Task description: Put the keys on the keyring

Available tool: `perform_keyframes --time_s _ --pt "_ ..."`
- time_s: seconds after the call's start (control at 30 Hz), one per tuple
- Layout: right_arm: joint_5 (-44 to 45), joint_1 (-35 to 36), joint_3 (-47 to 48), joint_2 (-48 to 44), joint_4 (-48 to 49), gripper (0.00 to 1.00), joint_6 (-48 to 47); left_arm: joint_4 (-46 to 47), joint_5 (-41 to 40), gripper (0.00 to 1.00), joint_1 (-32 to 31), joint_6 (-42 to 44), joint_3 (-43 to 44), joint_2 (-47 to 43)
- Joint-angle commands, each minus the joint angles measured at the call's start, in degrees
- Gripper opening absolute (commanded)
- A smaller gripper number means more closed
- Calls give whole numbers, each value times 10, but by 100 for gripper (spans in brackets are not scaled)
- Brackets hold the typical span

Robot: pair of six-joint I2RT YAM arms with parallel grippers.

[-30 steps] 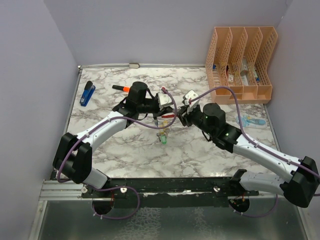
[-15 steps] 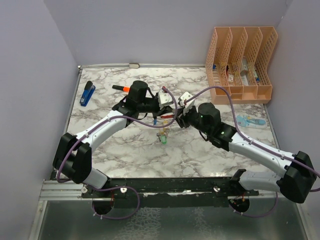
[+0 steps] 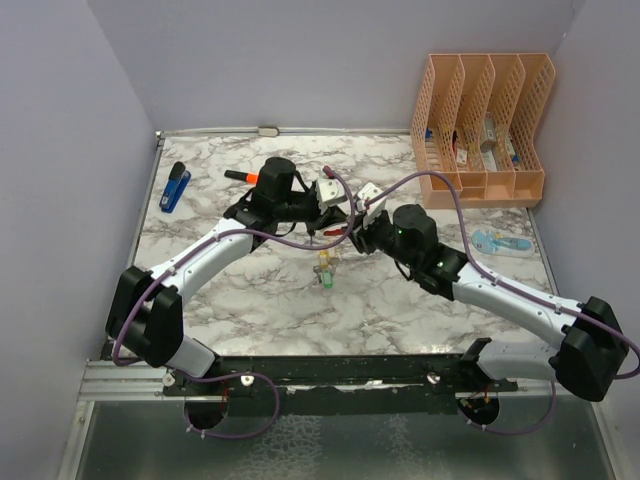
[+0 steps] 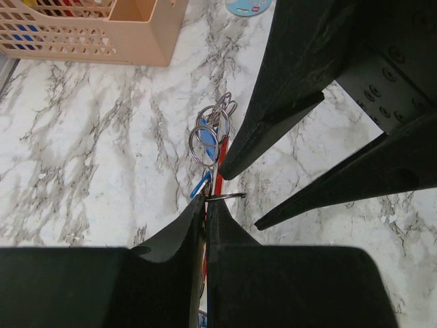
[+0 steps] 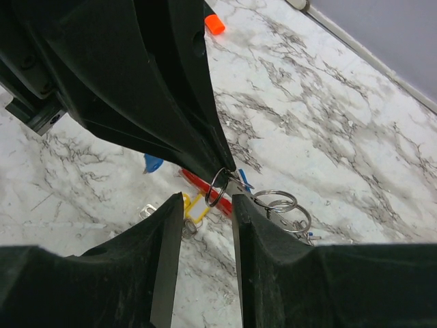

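Note:
My left gripper (image 4: pixel 206 200) is shut on the keyring (image 4: pixel 218 182), and a red thing lies on the table below. Small steel split rings (image 4: pixel 205 142) hang on the keyring further out. In the right wrist view my right gripper (image 5: pixel 203 201) is open, its fingertips on either side of one split ring (image 5: pixel 218 188) just below the left gripper's tip. Beneath lie a yellow-headed key (image 5: pixel 194 205) and a blue-headed one (image 5: pixel 153 162) on the marble. From above, both grippers meet at the table's middle (image 3: pixel 345 225), with yellow and green keys (image 3: pixel 325 273) under them.
An orange file organiser (image 3: pixel 480 130) stands at the back right. A blue stapler (image 3: pixel 176 187) and an orange marker (image 3: pixel 240 176) lie at the back left. A pale blue item (image 3: pixel 500 242) lies at the right edge, and purple cables loop over both arms.
My right arm has moved left, closer to the left gripper, and its jaws have narrowed slightly. The left gripper still holds the keyring, in nearly the same place.

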Motion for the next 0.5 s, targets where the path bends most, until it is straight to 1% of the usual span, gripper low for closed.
perform_keyframes --time_s 0.0,0.47 --pt "15 -2 -1 6 18 35 -7 -1 13 0 -2 -5 28 -1" --pt "44 -2 2 9 29 28 -14 -9 18 0 -7 -13 28 -3"
